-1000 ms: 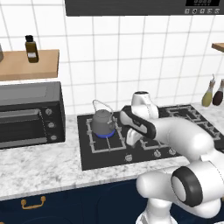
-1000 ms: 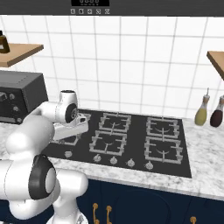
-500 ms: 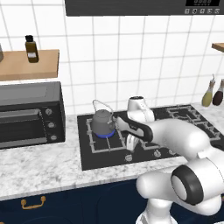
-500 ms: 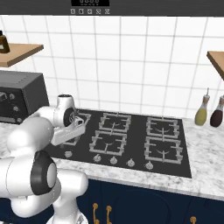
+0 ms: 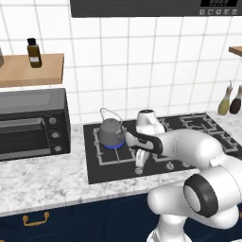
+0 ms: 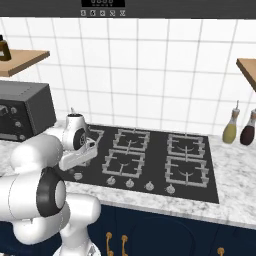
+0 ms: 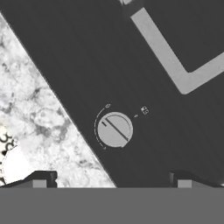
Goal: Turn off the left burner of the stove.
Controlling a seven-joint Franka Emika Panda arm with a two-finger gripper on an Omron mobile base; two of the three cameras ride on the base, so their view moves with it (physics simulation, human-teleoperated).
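Note:
The stove (image 5: 108, 172) is a flat black cooktop. A grey kettle (image 5: 111, 131) sits on the left burner (image 5: 105, 154), with blue flame under it. My gripper (image 5: 139, 165) hangs just above the leftmost silver knob (image 7: 114, 129) in the front row, and the knob's line mark runs diagonally. In the hand view my gripper (image 7: 111, 179) is open, its fingertips (image 7: 41, 179) wide apart and lower in the view than the knob, nothing between them. A grey bar of the grate (image 7: 173, 61) runs beyond the knob. In the right base view my hand (image 6: 76, 162) hovers over that front left corner.
A dark toaster oven (image 5: 30, 123) stands left of the stove on the marble counter (image 5: 42, 182). Several other knobs (image 6: 130, 184) and matching grates (image 6: 186, 169) lie to the right. Two bottles (image 5: 230, 100) stand far right, and a shelf (image 5: 33, 71) carries a brown bottle.
My hand has come down and forward from above the burner area to just over the front left knob. Kettle and flame are unchanged.

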